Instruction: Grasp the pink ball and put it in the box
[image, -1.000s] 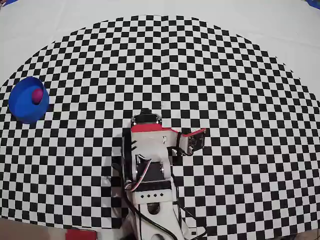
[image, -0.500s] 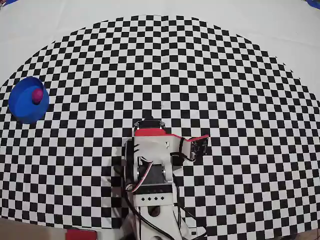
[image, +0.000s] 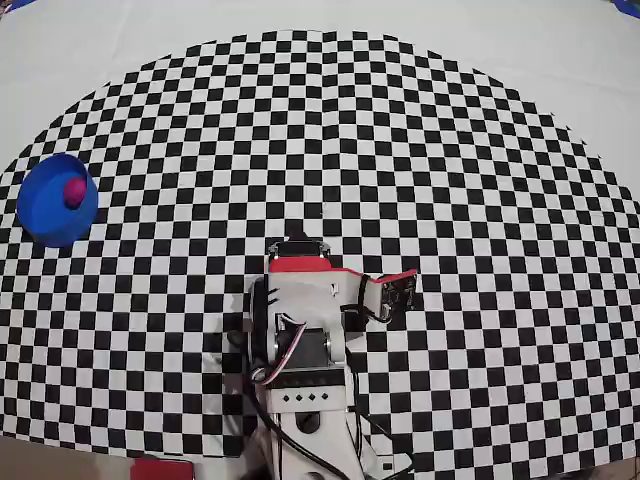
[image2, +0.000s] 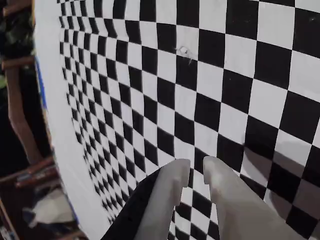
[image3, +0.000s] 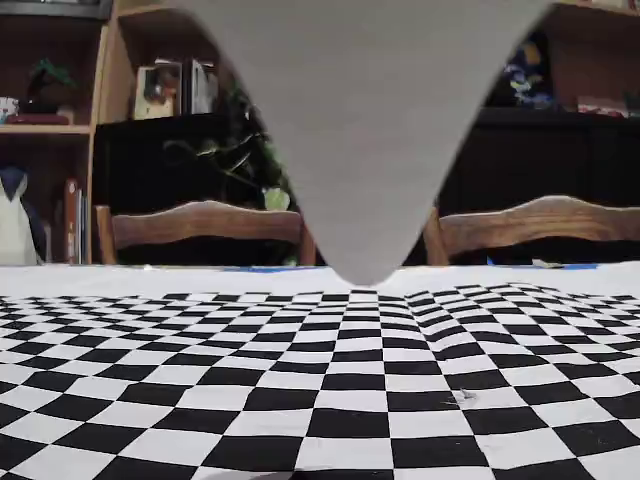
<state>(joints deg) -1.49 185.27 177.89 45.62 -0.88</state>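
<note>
In the overhead view the pink ball (image: 73, 193) lies inside the round blue box (image: 45, 212), which stands at the far left edge of the checkered mat. The arm (image: 300, 320) is folded up at the bottom centre, far to the right of the box. In the wrist view my gripper (image2: 196, 167) points down at bare checker squares. Its two white fingers (image2: 167, 195) stand a narrow gap apart with nothing between them. Neither ball nor box shows in the wrist or fixed views.
The checkered mat (image: 400, 150) spreads ahead and to both sides of the arm. Wooden chairs (image3: 200, 225) and dark shelves stand beyond the table's far edge. A grey blurred wedge (image3: 365, 130) hangs down the middle of the fixed view.
</note>
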